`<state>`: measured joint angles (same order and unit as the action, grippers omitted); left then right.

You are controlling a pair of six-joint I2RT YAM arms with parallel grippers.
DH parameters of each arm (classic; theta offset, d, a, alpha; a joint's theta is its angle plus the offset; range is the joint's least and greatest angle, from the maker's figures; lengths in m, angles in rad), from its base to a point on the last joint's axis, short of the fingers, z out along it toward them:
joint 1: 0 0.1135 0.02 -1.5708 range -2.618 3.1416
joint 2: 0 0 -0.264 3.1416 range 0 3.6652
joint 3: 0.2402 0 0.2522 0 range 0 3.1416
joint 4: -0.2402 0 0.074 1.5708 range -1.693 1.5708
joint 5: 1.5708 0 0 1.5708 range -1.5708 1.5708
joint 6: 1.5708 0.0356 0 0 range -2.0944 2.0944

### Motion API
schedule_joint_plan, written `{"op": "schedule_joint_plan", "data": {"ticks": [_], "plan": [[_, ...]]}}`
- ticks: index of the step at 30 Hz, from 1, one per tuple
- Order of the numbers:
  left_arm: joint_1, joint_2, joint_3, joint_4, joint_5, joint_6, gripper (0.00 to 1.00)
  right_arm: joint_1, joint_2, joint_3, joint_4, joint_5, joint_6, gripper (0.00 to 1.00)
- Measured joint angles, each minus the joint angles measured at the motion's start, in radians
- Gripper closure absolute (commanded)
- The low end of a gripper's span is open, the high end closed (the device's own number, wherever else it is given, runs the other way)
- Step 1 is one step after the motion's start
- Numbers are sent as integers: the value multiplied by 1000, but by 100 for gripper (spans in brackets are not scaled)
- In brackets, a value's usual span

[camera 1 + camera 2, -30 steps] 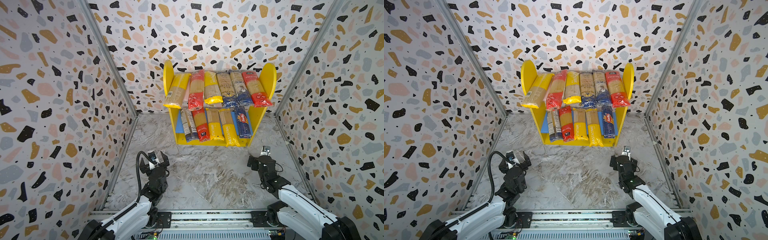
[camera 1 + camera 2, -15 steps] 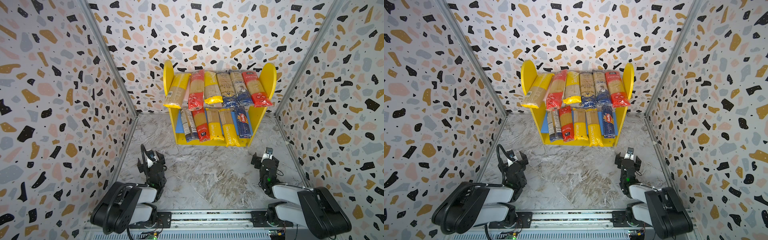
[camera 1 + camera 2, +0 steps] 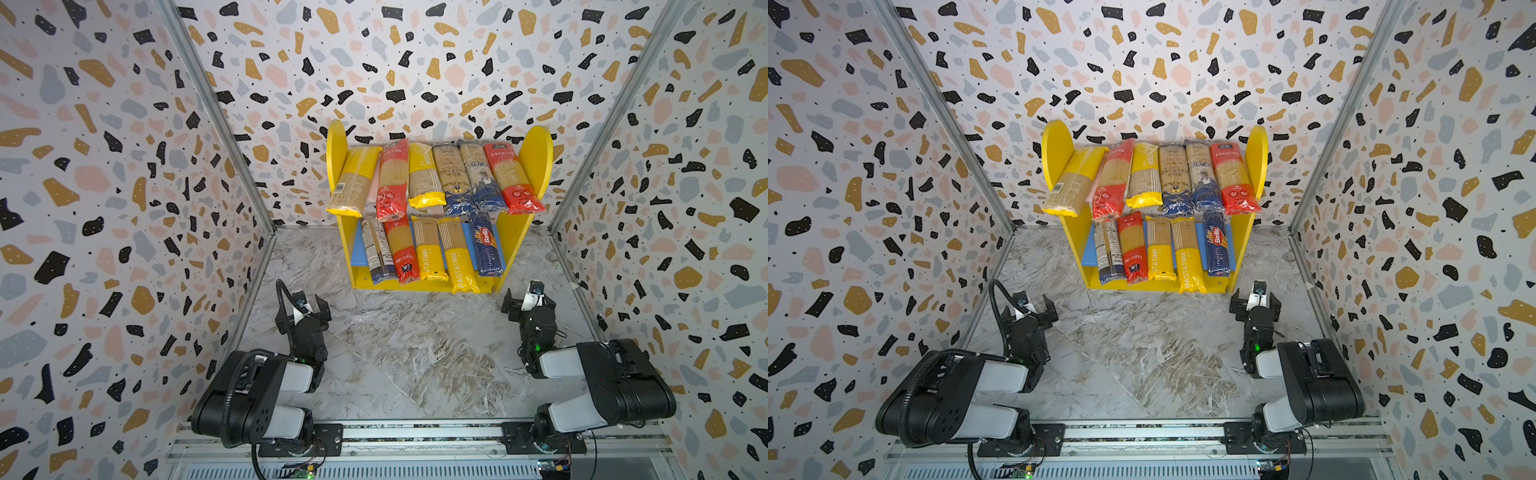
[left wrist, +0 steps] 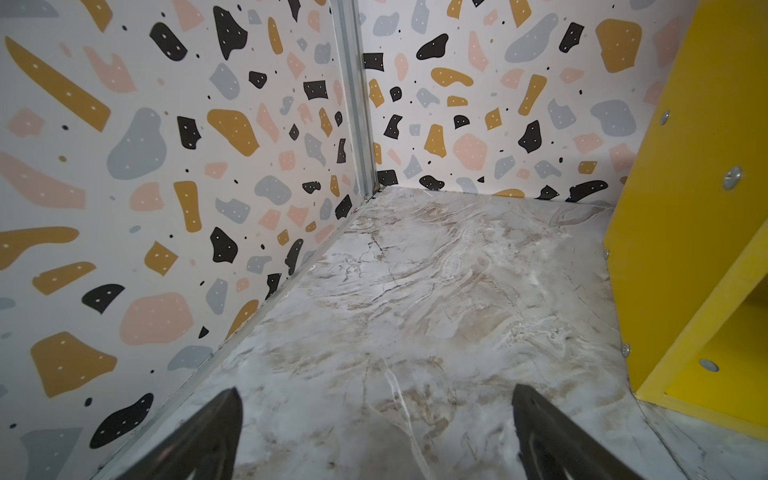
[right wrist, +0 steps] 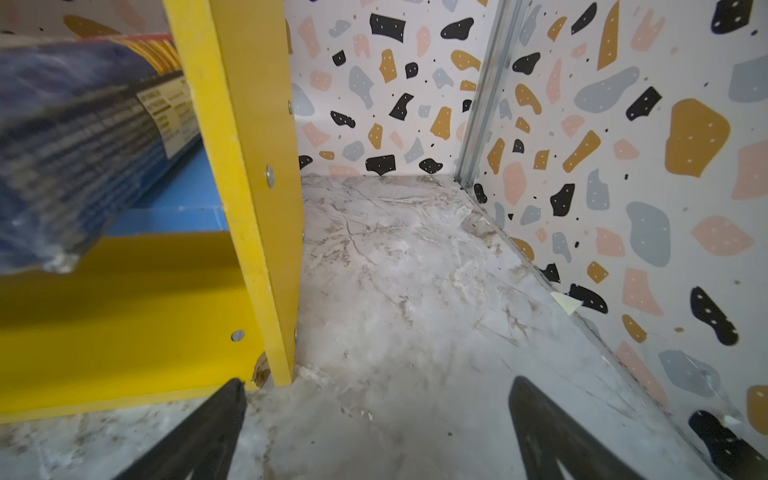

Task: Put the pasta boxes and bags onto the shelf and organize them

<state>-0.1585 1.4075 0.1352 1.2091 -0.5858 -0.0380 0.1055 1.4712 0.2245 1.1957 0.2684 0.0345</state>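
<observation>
Retracting from the yellow two-tier shelf [image 3: 536,153], both arms are folding home; left tool [image 3: 302,309] and right tool [image 3: 527,301] are gaping wide, empty. All long narrow pasta packs [image 3: 428,178] are sitting on it, none on marbled desk [image 3: 415,353], so the task is looking finished.

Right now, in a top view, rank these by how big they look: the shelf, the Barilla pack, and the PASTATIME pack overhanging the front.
1. shelf, clearly largest.
2. overhanging PASTATIME pack, slightly longer.
3. Barilla pack; close call, since the PASTATIME pack juts nearer the camera.
</observation>
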Motion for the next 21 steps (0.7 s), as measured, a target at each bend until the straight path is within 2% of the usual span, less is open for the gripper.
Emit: {"op": "schedule_joint_plan", "data": {"ticks": [2, 5, 8, 21], "plan": [[2, 0, 0, -8, 11, -3, 0, -8, 26, -22, 62, -27, -1, 1], [2, 0, 0, -14, 25, -5, 3, -10, 40, -36, 62, -53, -1, 1], [2, 0, 1, -19, 28, -7, 1, -10, 40, -37, 71, -66, -1, 1], [2, -4, 0, -20, 28, -8, 0, -10, 40, -40, 92, -77, -3, 1]]}}
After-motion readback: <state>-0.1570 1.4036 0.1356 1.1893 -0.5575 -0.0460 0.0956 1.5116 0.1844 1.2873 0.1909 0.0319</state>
